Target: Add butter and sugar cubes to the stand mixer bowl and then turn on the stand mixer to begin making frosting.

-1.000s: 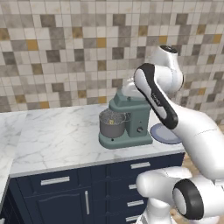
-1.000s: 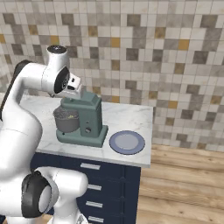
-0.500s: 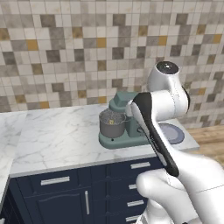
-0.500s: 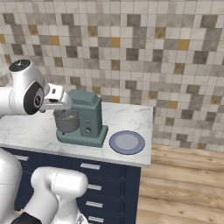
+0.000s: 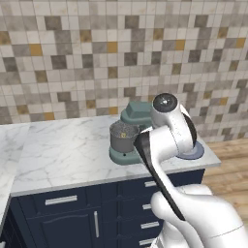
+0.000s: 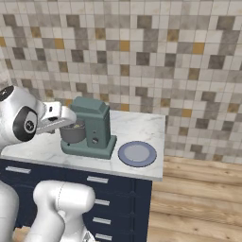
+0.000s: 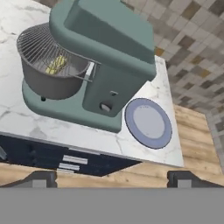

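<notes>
Arm swung lower and leftward since the earlier frame. Gripper (image 7: pixel 112 177): jaws wide apart, empty, above the counter's (image 7: pixel 87 131) front edge. Butter (image 7: pixel 57 64): inside bowl (image 7: pixel 48 81) on mixer (image 7: pixel 109 57). Plate (image 7: pixel 148 122): just beside mixer base.

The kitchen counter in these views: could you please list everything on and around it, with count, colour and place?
stand mixer: one, dull teal-green, on the counter next to the plate.
stand mixer bowl: one, grey metal, seated on the mixer's base under the head, wire guard over its top.
butter: one, yellow, inside the bowl.
sugar cubes: too small to make out in the bowl.
plate: one, blue-grey, flat on the counter beside the mixer.
counter: one, white marble, over navy drawers.
wall tiles: grey, beige and orange, behind the counter.
floor: wood planks.
gripper: one, dark fingertips, open, holding nothing.
</notes>
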